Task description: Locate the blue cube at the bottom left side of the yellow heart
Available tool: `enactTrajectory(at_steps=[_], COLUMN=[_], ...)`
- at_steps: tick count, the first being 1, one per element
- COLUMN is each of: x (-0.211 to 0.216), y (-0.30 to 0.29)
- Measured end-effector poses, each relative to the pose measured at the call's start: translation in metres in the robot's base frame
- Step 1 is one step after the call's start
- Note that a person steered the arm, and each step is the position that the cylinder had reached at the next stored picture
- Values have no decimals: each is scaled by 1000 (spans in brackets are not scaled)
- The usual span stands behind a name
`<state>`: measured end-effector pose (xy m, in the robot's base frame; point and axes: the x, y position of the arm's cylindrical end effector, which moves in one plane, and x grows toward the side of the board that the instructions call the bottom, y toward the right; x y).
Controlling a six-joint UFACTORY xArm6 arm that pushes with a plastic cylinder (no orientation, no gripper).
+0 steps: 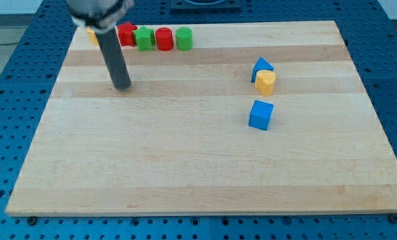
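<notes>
Pale wooden board (185,167) with lengthwise grain bands sits on a blue perforated metal bench (11,133); its surface is matte and smooth.

Our tip (122,87) is the end of a straight dark rod, no jaws, so nothing is clenched or grasped; it rests on bare wood toward the board's 10 o'clock, touching no block.

The blue cube (261,115), glossy with crisp edges, sits right of centre, at roughly 3 o'clock on the board. It lies near the yellow heart (265,81), at about 6 to 7 o'clock from it, apart and not touching. A second blue block (262,65), wedge-like or triangular, sits against the heart at its 12 o'clock, apparently touching.

Progress, as we judge it: the cube looks close to its goal spot already, just below the heart and only slightly to the left. What may be left is a small nudge toward the heart's 7 to 8 o'clock. Our tip is well apart from the cube, far off at its 9 to 10 o'clock, so a long approach would come first.

Along the board's 12 o'clock edge runs a row: red block (126,33), star-like perhaps, green block (144,38), red cylinder (163,38), green block (184,38). A yellow block (92,35) peeks out behind the rod; its shape is hidden. All look like painted or plastic pieces with a slight sheen.
</notes>
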<state>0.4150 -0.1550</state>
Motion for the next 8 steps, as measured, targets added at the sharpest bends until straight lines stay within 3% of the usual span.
enactTrajectory(at_steps=[1,3,4,7,8], x=[76,91,91,68,58], y=[62,245,279,231,242])
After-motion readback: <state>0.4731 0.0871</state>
